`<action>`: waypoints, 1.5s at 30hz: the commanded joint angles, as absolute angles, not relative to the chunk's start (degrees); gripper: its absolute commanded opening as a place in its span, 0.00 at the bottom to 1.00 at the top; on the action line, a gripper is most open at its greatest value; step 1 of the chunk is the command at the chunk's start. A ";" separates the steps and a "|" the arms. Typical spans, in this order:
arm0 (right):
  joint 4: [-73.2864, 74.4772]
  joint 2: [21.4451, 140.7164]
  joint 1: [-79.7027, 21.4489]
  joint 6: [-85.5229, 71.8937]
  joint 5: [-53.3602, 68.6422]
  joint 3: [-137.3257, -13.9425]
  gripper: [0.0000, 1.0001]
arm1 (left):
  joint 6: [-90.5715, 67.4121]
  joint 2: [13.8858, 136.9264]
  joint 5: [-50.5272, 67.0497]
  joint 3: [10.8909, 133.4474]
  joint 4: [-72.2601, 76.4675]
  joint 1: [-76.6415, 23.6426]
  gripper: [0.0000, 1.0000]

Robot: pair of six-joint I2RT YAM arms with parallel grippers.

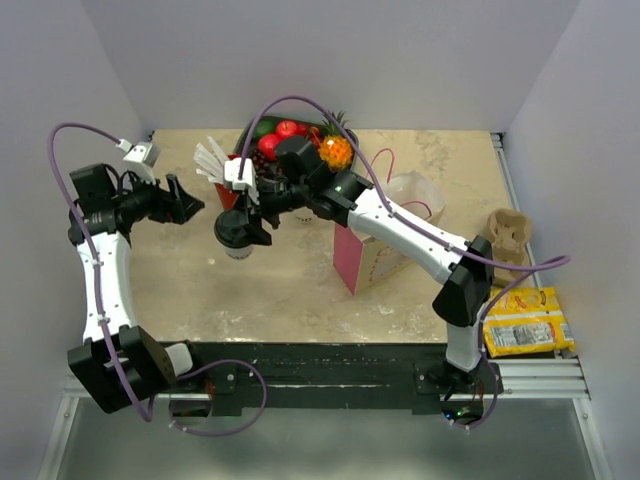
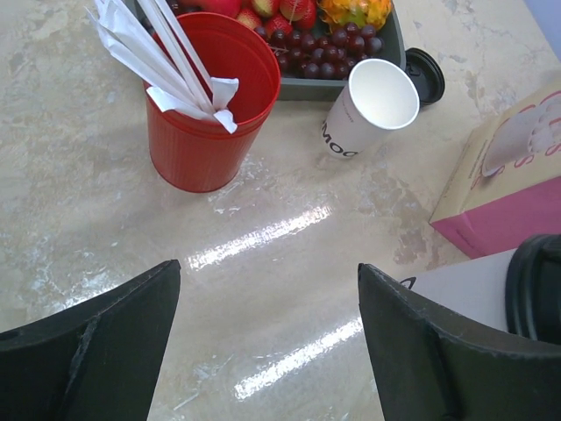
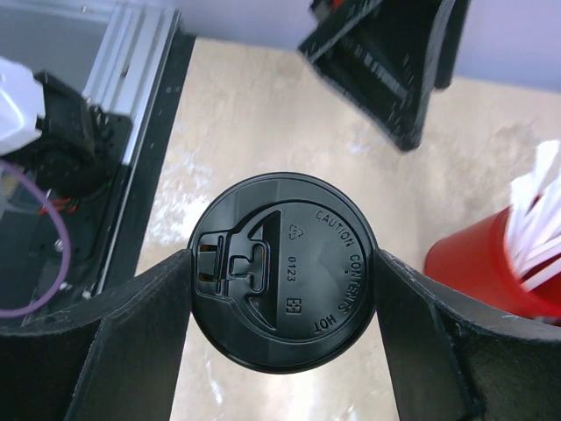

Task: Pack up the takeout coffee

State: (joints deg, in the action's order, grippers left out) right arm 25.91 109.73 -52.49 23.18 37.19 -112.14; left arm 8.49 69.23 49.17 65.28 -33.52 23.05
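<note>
The takeout coffee (image 1: 237,238), a white paper cup with a black lid (image 3: 285,272), sits between the fingers of my right gripper (image 1: 242,222), which is shut on it just under the lid rim. It is left of the pink paper bag (image 1: 365,255), near the table's middle left. I cannot tell whether the cup rests on the table. My left gripper (image 1: 187,203) is open and empty, just left of the cup. In the left wrist view the gripper (image 2: 268,267) faces bare table, with the cup (image 2: 473,289) at the lower right.
A red cup with white straws (image 2: 206,105), a lidless white cup (image 2: 372,105) with a loose black lid (image 2: 427,74) and a fruit tray (image 1: 300,140) stand at the back. A brown cup carrier (image 1: 508,235) and yellow packets (image 1: 525,325) lie at the right.
</note>
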 commanded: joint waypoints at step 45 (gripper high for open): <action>30.23 73.57 -11.69 6.06 18.46 -107.85 0.75 | -2.55 101.69 33.84 98.26 -16.69 -34.63 0.77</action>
